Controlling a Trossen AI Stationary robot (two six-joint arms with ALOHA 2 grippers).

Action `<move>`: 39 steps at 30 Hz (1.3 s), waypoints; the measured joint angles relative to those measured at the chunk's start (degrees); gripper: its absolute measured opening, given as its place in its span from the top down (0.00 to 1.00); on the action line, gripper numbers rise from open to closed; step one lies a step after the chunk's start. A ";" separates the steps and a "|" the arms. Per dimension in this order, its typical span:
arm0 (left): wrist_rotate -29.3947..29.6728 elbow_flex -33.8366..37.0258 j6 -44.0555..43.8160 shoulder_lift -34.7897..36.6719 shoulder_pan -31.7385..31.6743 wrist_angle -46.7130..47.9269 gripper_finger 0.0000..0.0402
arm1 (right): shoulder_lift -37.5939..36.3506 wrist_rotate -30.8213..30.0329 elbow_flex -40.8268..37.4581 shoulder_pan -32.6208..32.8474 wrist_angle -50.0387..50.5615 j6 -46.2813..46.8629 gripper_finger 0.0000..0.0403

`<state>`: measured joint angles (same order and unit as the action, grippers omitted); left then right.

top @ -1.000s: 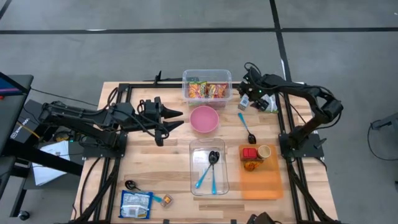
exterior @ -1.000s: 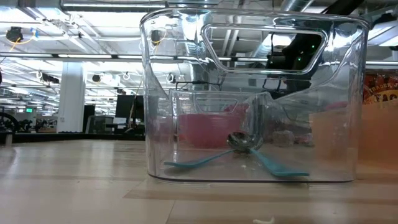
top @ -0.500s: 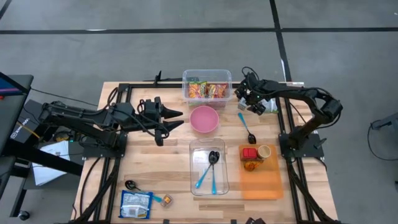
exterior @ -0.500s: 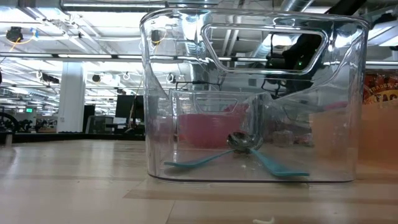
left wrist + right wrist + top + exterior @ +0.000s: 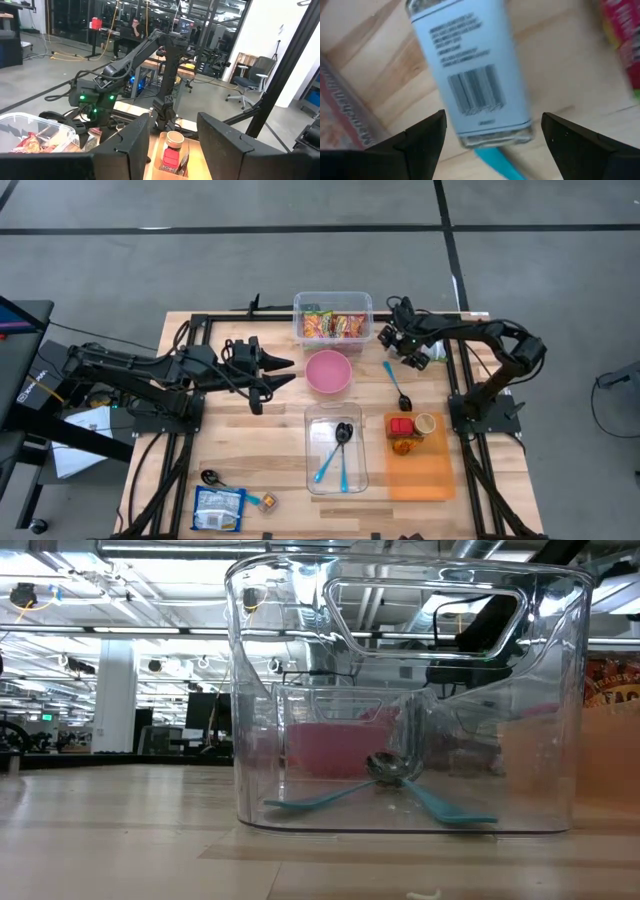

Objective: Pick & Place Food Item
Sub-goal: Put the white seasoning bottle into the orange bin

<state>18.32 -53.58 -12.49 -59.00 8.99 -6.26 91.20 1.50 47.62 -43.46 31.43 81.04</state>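
Note:
A white spice bottle [image 5: 475, 75] with a barcode label lies on the wood at the table's far right. A teal spoon [image 5: 495, 160] lies beside it. My right gripper [image 5: 402, 340] hovers over the bottle and hides it in the high view. In the right wrist view my right gripper [image 5: 493, 120] is open, with a finger on either side of the bottle's end and a gap on both sides. My left gripper [image 5: 285, 370] is open and empty at mid-left, pointing at the pink bowl [image 5: 328, 371].
A clear bin of snack packets [image 5: 333, 320] stands at the far middle. A clear container [image 5: 336, 448] holds spoons. An orange board [image 5: 420, 475] carries a red can and a cup. A teal spoon [image 5: 396, 385] lies loose. A blue packet [image 5: 218, 507] lies near-left.
My right gripper has gone down and a little toward the table's near edge. It now stands over the white bottle, which showed beside it a second ago. My left arm has kept still.

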 joint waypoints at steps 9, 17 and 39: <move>0.21 0.00 -0.02 0.00 0.07 0.04 0.61 | -0.04 -1.47 0.00 -0.94 1.08 -8.14 0.21; 0.19 0.00 -0.48 0.00 0.07 0.01 0.61 | -0.04 -1.90 0.00 -1.58 0.98 -12.88 0.24; -0.08 0.00 -2.77 0.00 0.07 0.00 0.61 | -0.04 -4.53 0.01 -1.76 0.40 -24.53 0.31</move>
<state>18.24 -53.58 -15.26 -59.00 9.06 -6.26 91.16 -3.03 47.63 -45.22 31.83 56.51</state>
